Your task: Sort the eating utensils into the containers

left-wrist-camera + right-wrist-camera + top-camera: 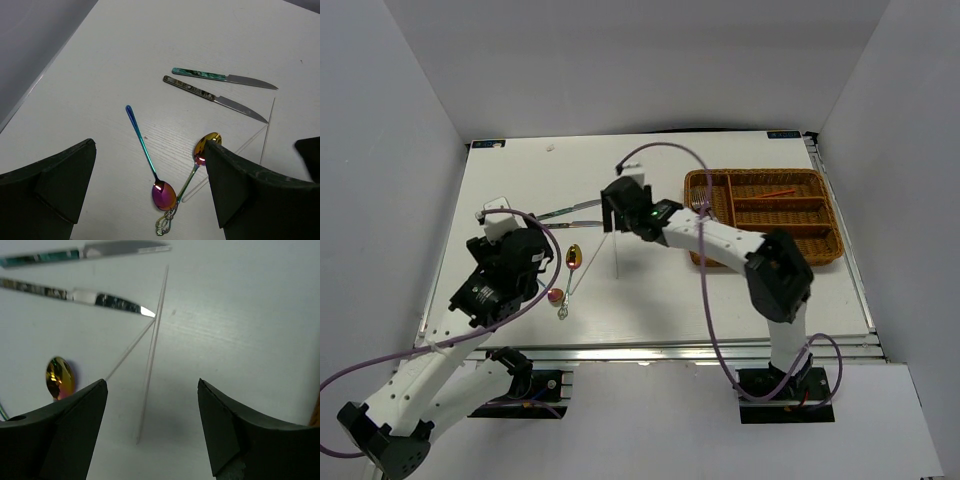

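Since neither claw holds anything, all loose cutlery lies flat on the white surface [720, 300]. Left claw [149, 150]: released, jaws wide, hovering over two spoons, the magenta-bowled spoon [164, 195] and the gold-bowled spoon [206, 142], whose handle ends beside the magenta bowl. Two knives [216, 96] lie parallel just beyond. Right claw [151, 382]: released, straddling the white chopsticks [152, 340] from above, likely lined up to pinch one. They cross near a knife tip, so a pick may drag the second. Wicker tray [760, 172] sits far right, well apart from the pile, with one red chopstick [778, 192] already in its far slot. The route there looks unobstructed.
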{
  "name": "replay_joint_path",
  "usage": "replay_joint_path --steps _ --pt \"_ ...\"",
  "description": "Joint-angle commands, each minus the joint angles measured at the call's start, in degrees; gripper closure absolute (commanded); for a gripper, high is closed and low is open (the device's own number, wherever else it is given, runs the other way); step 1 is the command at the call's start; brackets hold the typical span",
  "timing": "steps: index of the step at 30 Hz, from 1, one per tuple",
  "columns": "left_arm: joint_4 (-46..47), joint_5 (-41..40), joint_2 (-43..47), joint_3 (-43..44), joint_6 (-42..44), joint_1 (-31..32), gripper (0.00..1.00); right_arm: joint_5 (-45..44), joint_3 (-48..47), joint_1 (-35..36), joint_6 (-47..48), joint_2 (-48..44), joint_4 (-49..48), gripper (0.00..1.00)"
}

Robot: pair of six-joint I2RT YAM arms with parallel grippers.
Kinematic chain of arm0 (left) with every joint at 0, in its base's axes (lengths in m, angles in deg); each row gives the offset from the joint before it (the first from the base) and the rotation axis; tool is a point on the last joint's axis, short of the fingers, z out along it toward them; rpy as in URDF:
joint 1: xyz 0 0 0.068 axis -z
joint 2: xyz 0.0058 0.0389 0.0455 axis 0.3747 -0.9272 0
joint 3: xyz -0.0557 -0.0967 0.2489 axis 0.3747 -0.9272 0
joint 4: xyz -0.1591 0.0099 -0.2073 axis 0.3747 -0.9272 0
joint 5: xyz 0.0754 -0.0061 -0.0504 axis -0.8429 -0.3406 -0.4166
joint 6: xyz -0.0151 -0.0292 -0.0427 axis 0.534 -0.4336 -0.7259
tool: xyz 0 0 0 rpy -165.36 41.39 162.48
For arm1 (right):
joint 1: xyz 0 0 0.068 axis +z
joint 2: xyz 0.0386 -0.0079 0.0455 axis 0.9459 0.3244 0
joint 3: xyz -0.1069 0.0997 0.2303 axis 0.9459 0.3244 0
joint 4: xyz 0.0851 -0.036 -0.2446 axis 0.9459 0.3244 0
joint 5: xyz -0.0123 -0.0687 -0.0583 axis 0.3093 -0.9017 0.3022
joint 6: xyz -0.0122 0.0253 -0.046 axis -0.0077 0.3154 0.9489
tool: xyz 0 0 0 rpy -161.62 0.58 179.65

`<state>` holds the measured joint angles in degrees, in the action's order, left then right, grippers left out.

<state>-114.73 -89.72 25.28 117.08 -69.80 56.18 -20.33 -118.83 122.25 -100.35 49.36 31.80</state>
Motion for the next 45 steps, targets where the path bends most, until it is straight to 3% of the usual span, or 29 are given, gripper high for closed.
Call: replay_joint_path --steps 1,4,14,19,22,27,28,31,37,45 --pt "-0.14 -0.99 1.33 0.1 -0.49 -0.42 0.02 -4.1 -6.54 3.31 2.17 5.53 10.62 0.23" --pt "-0.32 -0.82 1.24 0.27 -0.58 -0.51 0.02 -1.57 -8.84 3.58 1.02 9.24 12.92 0.26" --pt "-0.23 -0.29 2.91 0.27 -0.49 -0.51 0.02 5.83 -12.53 3.67 1.9 16.98 15.64 0.53" --pt "0.03 -0.03 3.97 0.1 -0.32 -0.51 0.02 5.83 -14.28 3.49 1.64 20.41 18.45 0.56" --pt "-0.14 0.06 4.32 0.1 -0.32 -0.51 0.02 7.06 -12.01 2.61 1.03 21.03 18.72 0.63" --pt "0.12 0.33 5.02 0.01 -0.14 -0.51 0.02 7.76 -0.61 -0.02 -1.88 16.74 16.8 0.83" --pt "0.21 0.41 5.11 0.01 -0.06 -0.51 0.02 8.02 0.64 -0.37 -2.14 16.29 16.18 0.9" --pt "0.3 0.76 5.11 0.01 0.12 -0.51 0.02 6.8 2.59 -1.43 -2.49 15.49 17.75 1.0" --pt "0.47 1.12 5.11 -0.17 0.21 -0.51 0.02 9.76 4.26 -4.42 -1.53 10.05 16.63 1.0" --pt "0.3 0.85 5.11 -0.08 0.21 -0.51 0.02 17.77 12.77 -11.88 -3.45 -9.1 3.7 1.0"
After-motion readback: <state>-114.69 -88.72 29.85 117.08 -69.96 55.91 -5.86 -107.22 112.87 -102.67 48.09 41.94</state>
